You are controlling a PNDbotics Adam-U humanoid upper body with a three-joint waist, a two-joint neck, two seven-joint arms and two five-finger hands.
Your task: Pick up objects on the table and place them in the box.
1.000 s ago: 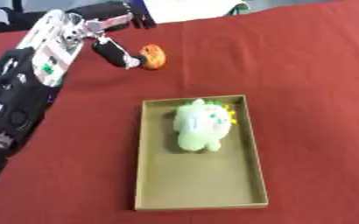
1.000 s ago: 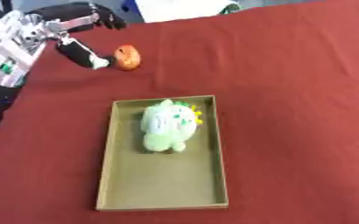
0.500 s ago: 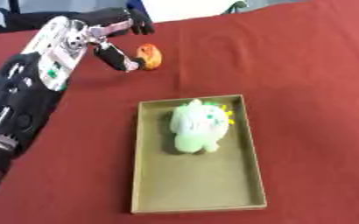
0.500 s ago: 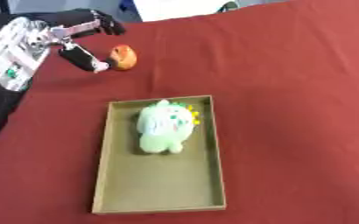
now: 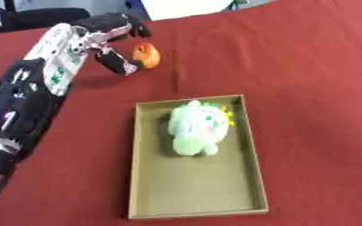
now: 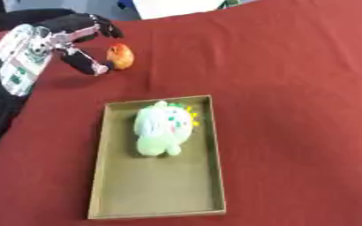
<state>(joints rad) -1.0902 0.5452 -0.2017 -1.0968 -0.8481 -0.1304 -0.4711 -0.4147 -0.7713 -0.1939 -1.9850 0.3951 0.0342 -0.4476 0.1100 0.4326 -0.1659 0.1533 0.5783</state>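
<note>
While reaching over the red table from the left side, the left hand hovers at the small orange object, spread wide, with the fingers arched above it and the thumb low on its near side. Not closed on anything yet; whether the thumb tip already touches the orange object cannot be told. No right hand in either view.

Further right and nearer, the cardboard box, long and shallow, well apart from the orange object. Inside, in the far half, a pale green plush toy with small yellow spikes on one side, leaning toward the right wall. Near half of the box bare.

Judged as the grasp step for the second item, so about half of the task remains.

Possible troubles from here:
- Round and small, so likely to roll away over the cloth if the thumb pushes it before the fingers come down.
- Easy to squeeze out sideways if the closing is off centre.
- During the carry, a low path could hit the box wall or shift the box.
- A drop on top of the plush toy could bounce out; better to aim at the bare near half.
</note>
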